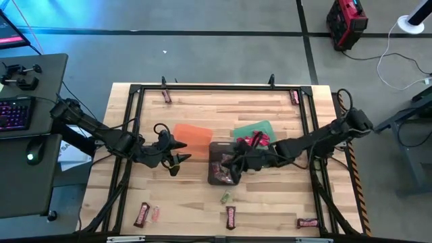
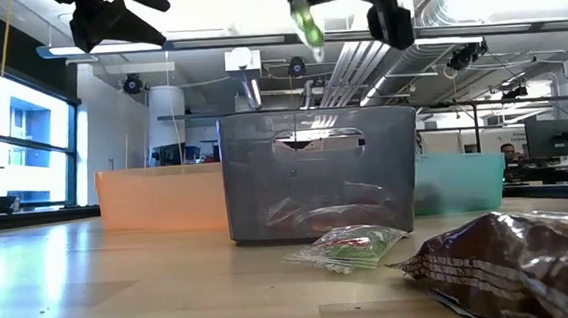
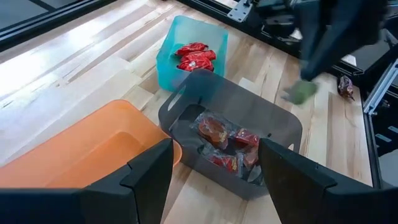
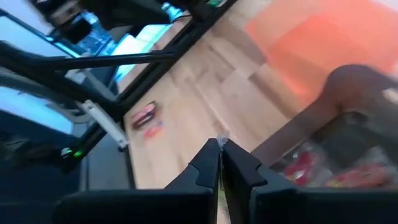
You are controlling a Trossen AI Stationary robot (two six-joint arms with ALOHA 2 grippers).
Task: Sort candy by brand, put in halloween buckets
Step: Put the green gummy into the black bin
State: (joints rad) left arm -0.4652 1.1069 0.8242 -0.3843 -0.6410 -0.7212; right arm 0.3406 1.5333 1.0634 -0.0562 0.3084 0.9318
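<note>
Three buckets stand mid-table: the orange bucket point(image 1: 192, 135), the grey bucket point(image 1: 217, 150) and the green bucket point(image 1: 258, 127). The green one point(image 3: 189, 53) holds red candy point(image 3: 194, 55); the grey one point(image 3: 186, 112) holds red and dark candy point(image 3: 227, 140). My right gripper point(image 1: 233, 162) hangs above the grey bucket, shut on a small green candy point(image 2: 305, 27). My left gripper point(image 1: 177, 156) hovers open beside the orange bucket, with nothing between its fingers point(image 3: 152, 165). Loose candy lies near the front edge, including a green piece point(image 2: 355, 244) and a brown bar point(image 2: 521, 258). My right gripper pinches the green candy between its two fingers, slanting down from the table's right side. A clear edge of the wrapper point(image 4: 222, 135) sticks out past the fingertips. The candy point(image 3: 303, 92) hangs below the fingers, lifted clear, above the grey bucket.
More candy lies along the front edge point(image 1: 142, 214) point(image 1: 231, 216) point(image 1: 307, 222) and at the far corners point(image 1: 167, 96) point(image 1: 294, 97). A black frame point(image 1: 135, 91) rims the table. The orange bucket point(image 3: 93, 149) shows nothing inside.
</note>
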